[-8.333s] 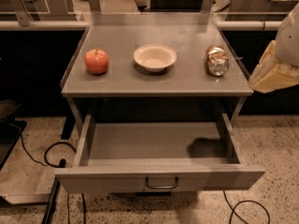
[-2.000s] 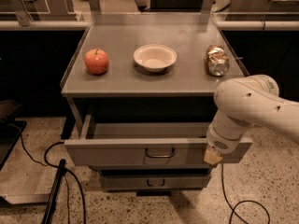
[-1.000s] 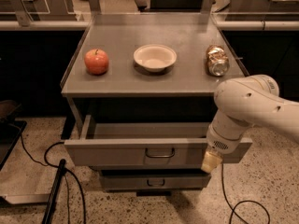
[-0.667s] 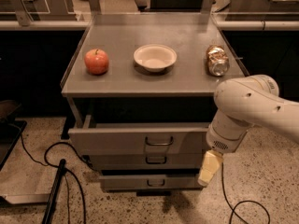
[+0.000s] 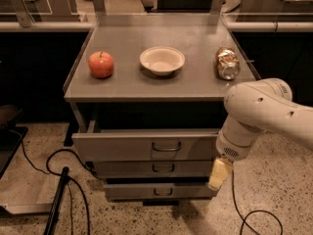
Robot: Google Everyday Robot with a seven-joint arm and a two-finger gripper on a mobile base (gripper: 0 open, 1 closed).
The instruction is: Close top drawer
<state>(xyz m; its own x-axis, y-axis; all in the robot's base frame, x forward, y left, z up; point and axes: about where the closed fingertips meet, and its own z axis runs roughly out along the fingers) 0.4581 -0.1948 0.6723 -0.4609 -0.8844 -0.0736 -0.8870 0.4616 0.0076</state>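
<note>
- The grey metal cabinet [image 5: 122, 43] stands on a speckled floor. Its top carries an apple [image 5: 101, 64], a white bowl [image 5: 162, 60] and a crumpled can [image 5: 227, 63], all well back from the front edge.
- The robot's white arm [image 5: 259, 114] reaches in from the right and bends down past the cabinet's right front corner.
- The top drawer [image 5: 122, 148] sits just under the cabinet top. It is partly open and stands well out, with a sliver of its left side showing and its front forward of the two lower drawers [image 5: 127, 169].
- It looks like stiff sheet metal on slides, so it should glide under a steady, level push and not flex. I judge it light, though its inside is hidden.
- The gripper [image 5: 218, 173] hangs just below the drawer's lower right corner, beside the ends of the lower drawers. It is open; whether it is touching anything, I cannot tell.
- The small wire handle [image 5: 166, 147] sits mid-front. No grasp is needed: pressing the flat face near it should keep the drawer from skewing, as an end push might.
</note>
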